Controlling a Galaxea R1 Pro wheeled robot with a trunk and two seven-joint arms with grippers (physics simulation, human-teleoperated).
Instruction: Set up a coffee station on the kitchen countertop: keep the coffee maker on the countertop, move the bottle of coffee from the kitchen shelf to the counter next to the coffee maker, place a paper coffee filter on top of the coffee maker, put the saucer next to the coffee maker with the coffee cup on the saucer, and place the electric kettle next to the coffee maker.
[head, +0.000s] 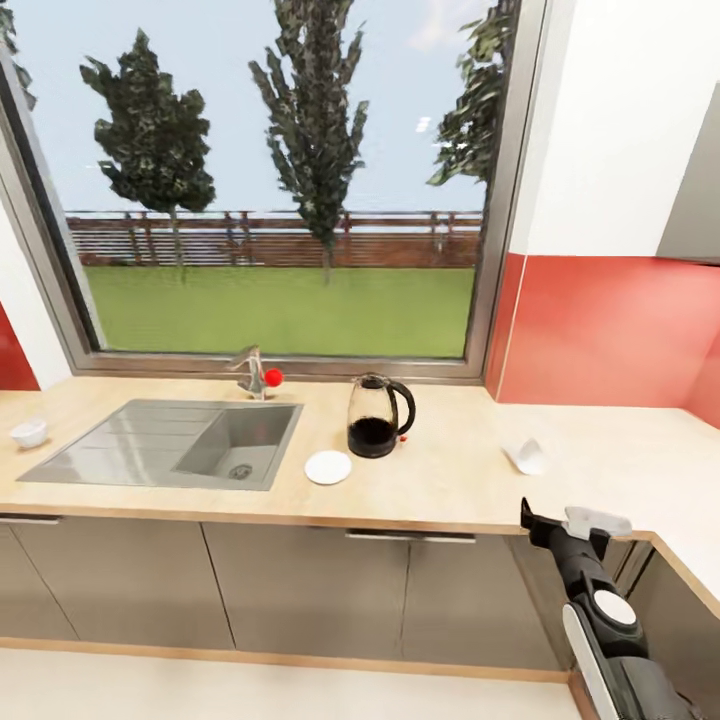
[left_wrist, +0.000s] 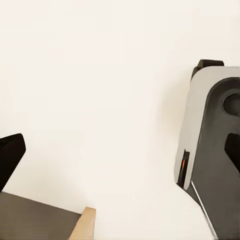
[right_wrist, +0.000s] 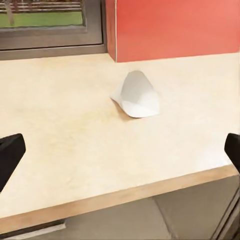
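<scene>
Right wrist view: the wide-open, empty right claw (right_wrist: 120, 150) should advance toward twelve o'clock (slowly), centring the paper coffee filter (right_wrist: 136, 95) on the surface (right_wrist: 60, 130).

Bright, even daylight throughout, flat like a simulator render. Strongest from the window (head: 280, 180) above the counter (head: 450, 470). Soft, faint shadows only: a small one beside the electric kettle (head: 378, 417), another under the paper coffee filter (right_wrist: 136, 95) in the right wrist view. No hard glare; slight sheen on the sink (head: 170, 443). Trees and fence outside coarse and blurry. Window frame bowed toward the head view's edges. Left wrist view nearly washed out to white.
</scene>
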